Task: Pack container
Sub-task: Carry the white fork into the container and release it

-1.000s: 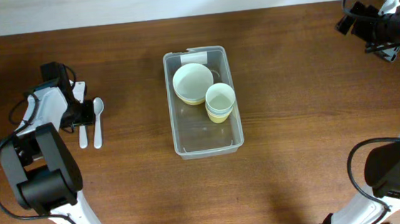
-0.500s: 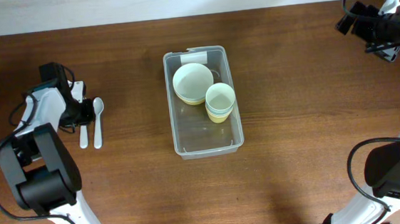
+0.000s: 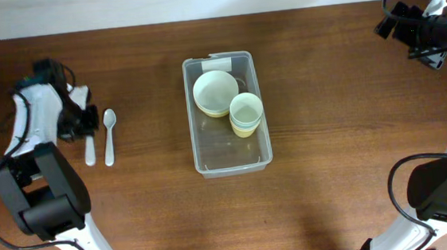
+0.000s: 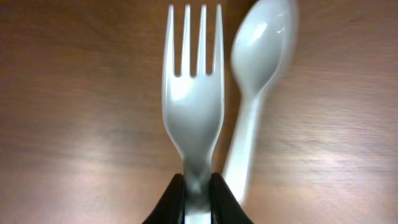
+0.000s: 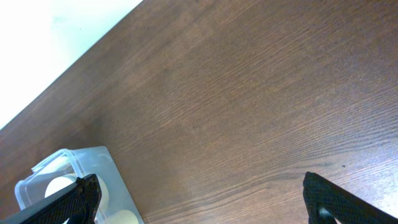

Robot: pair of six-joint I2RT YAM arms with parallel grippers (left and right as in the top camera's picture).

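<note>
The clear plastic container (image 3: 227,147) stands mid-table and also shows in the right wrist view (image 5: 68,163). It holds a pale green bowl (image 3: 215,92) and stacked pale cups (image 3: 246,113). My left gripper (image 3: 77,120) is shut on the neck of a white plastic fork (image 4: 193,93), which shows in the overhead view (image 3: 90,151) at the table's left. A white spoon (image 3: 108,134) lies on the wood just right of the fork, and the left wrist view shows it too (image 4: 261,56). My right gripper (image 3: 418,36) is open and empty, high at the far right (image 5: 205,200).
The container's white label (image 3: 219,63) is at its far end. The table's back edge meets a white wall (image 5: 50,31). The arm bases stand at the front left (image 3: 42,203) and front right (image 3: 444,187).
My left gripper has closed on the fork and risen slightly. The spoon, the container and the right arm have not moved.
</note>
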